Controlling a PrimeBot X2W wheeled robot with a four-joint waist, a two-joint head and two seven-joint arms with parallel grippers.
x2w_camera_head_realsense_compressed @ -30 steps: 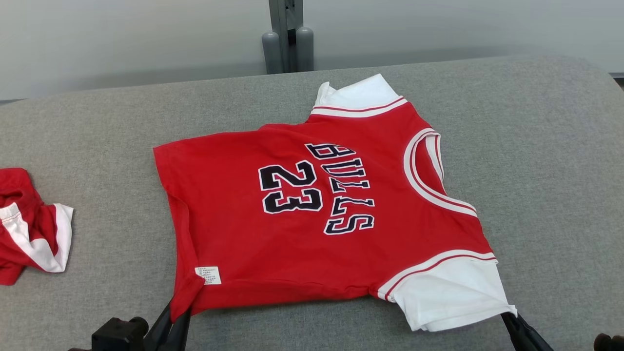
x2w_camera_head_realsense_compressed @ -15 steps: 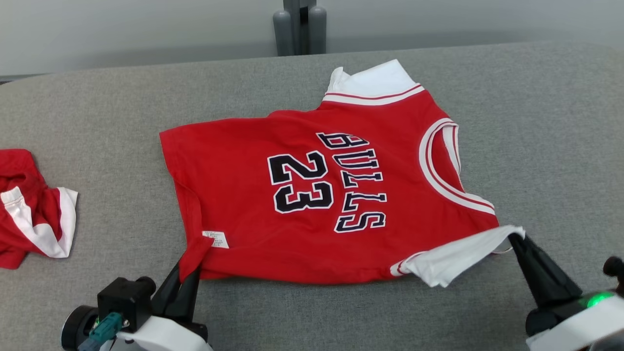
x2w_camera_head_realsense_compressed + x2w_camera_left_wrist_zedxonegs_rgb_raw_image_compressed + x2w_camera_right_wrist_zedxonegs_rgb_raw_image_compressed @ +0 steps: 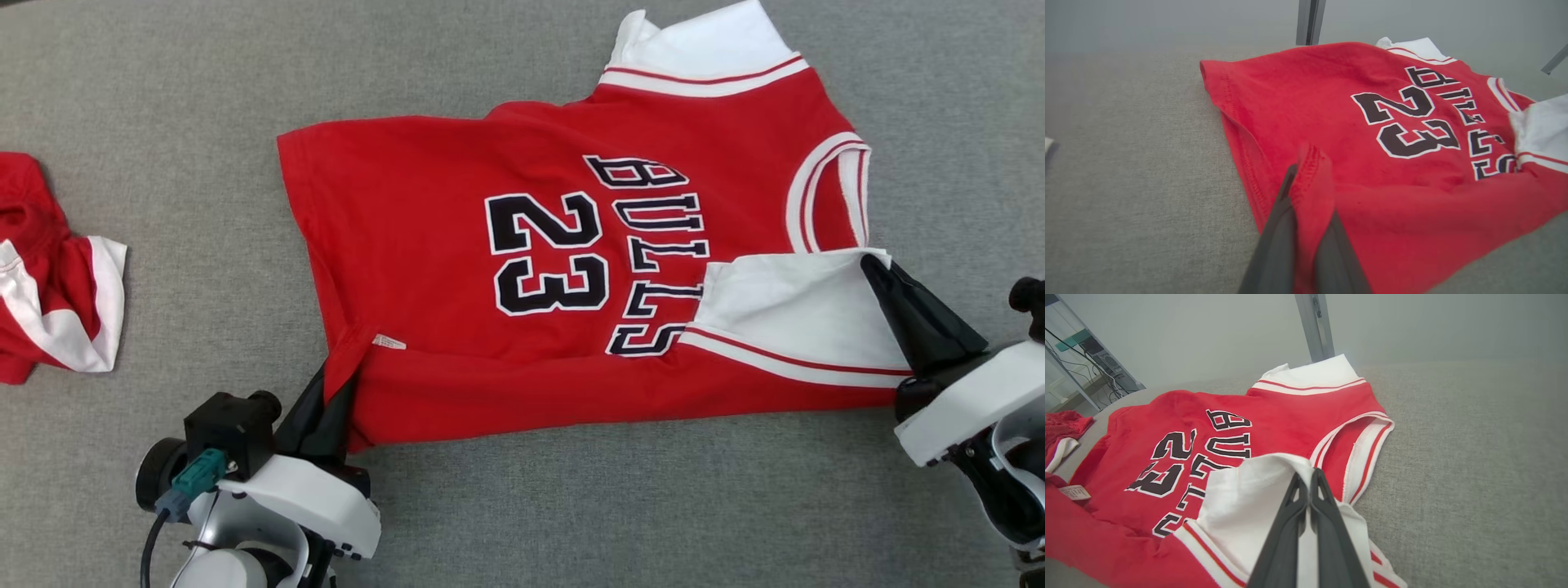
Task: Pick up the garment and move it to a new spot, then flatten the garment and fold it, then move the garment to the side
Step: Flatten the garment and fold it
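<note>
The garment (image 3: 457,269) is a red jersey with white sleeves and "BULLS 23" in black, spread on the grey table (image 3: 163,98). My left gripper (image 3: 339,377) is shut on its near hem corner, the red cloth (image 3: 1310,171) pinched between both fingers. My right gripper (image 3: 872,263) is shut on the near white sleeve (image 3: 784,306), whose edge (image 3: 1274,465) is lifted and folded back over the lettering. The near strip of the jersey is turned over onto the rest. The far white sleeve (image 3: 702,41) lies flat.
Another crumpled red and white garment (image 3: 49,278) lies at the table's left edge. A grey metal post (image 3: 1316,326) stands behind the far edge of the table. Bare grey cloth surface stretches along the near side and to the right.
Both grippers have carried the near hem and sleeve away from me, folding the jersey's near edge over itself. The head camera has tilted down, so the whole picture has shifted.
</note>
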